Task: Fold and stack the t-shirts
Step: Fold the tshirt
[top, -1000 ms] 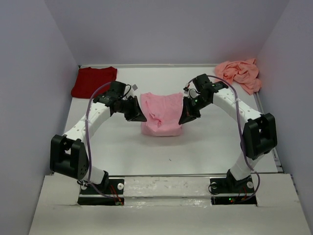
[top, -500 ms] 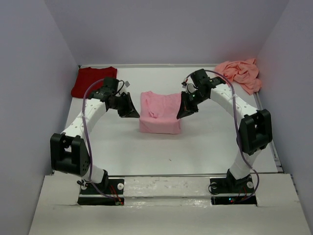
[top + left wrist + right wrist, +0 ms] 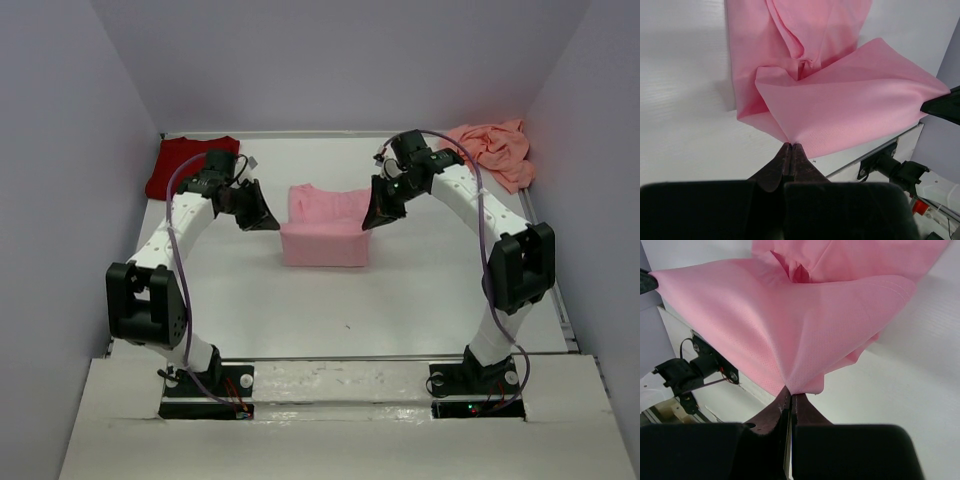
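3 plain lavender walls point(image 3: 340, 60) are boxing in a white table point(image 3: 420, 290), w/ soft even light falling across it.

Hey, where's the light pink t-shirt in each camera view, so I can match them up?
Top external: the light pink t-shirt lies at the table's centre, between the two arms.
Left wrist: the t-shirt fills the upper middle and right, one corner pinched by the left fingers.
Right wrist: the t-shirt spans the upper frame, one corner pinched by the right fingers.
Shared landmark: the shirt's lifted edge, stretched between both pinched corners.
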Action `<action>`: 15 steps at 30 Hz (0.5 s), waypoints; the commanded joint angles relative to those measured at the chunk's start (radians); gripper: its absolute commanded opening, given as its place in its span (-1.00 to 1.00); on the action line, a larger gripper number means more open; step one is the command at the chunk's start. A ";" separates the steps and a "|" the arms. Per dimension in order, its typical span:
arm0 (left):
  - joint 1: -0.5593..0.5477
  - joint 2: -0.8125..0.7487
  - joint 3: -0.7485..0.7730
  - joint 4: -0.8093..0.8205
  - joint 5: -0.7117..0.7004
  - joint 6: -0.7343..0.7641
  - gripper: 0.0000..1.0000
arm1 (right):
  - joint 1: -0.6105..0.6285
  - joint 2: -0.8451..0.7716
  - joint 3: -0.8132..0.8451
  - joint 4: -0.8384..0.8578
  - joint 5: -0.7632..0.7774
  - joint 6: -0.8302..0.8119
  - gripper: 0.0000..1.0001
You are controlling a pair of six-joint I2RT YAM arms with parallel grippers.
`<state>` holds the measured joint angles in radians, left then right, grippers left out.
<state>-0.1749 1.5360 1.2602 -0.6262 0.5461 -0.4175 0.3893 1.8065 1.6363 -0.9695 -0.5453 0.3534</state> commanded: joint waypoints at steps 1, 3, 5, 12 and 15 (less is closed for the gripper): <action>0.008 0.024 0.076 0.023 0.009 -0.006 -1.00 | -0.021 0.010 0.065 0.000 0.033 -0.024 -1.00; 0.008 0.047 0.099 0.029 0.009 -0.004 -1.00 | -0.021 0.013 0.071 -0.003 0.036 -0.025 -1.00; 0.006 0.065 0.116 0.037 0.006 -0.004 -1.00 | -0.021 0.019 0.074 -0.001 0.038 -0.028 -1.00; 0.006 0.177 0.203 0.077 0.020 -0.021 -1.00 | -0.040 0.070 0.117 0.000 0.033 -0.033 -1.00; 0.006 0.226 0.246 0.089 0.021 -0.023 -1.00 | -0.040 0.100 0.137 0.008 0.038 -0.039 -1.00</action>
<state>-0.1745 1.7397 1.4357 -0.5686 0.5491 -0.4351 0.3611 1.8896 1.7100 -0.9714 -0.5255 0.3393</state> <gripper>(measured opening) 0.014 0.012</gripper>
